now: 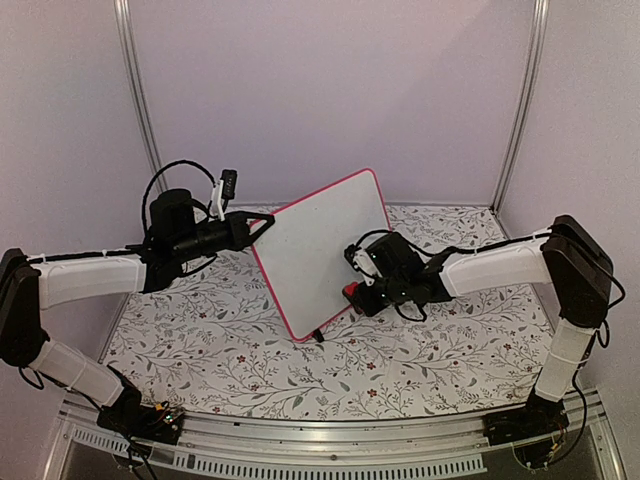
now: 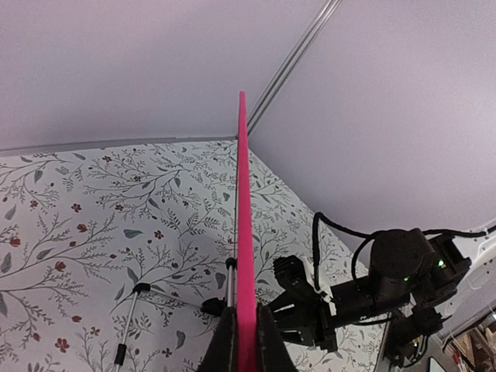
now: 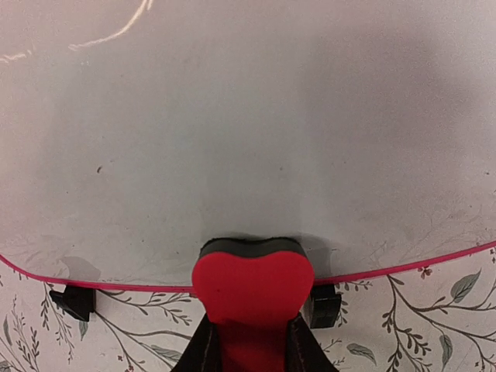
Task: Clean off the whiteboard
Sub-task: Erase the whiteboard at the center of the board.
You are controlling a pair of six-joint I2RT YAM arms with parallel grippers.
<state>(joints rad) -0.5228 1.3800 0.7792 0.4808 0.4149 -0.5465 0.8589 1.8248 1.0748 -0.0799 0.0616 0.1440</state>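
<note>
Red eraser [image 3: 253,283], clamped in my right jaws, presses the whiteboard [image 1: 325,250] low; left jaws pinch its frame. Next, I'd wipe upward.

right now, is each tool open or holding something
left tool: closed on the whiteboard at its edge
right tool: closed on the red eraser
</note>
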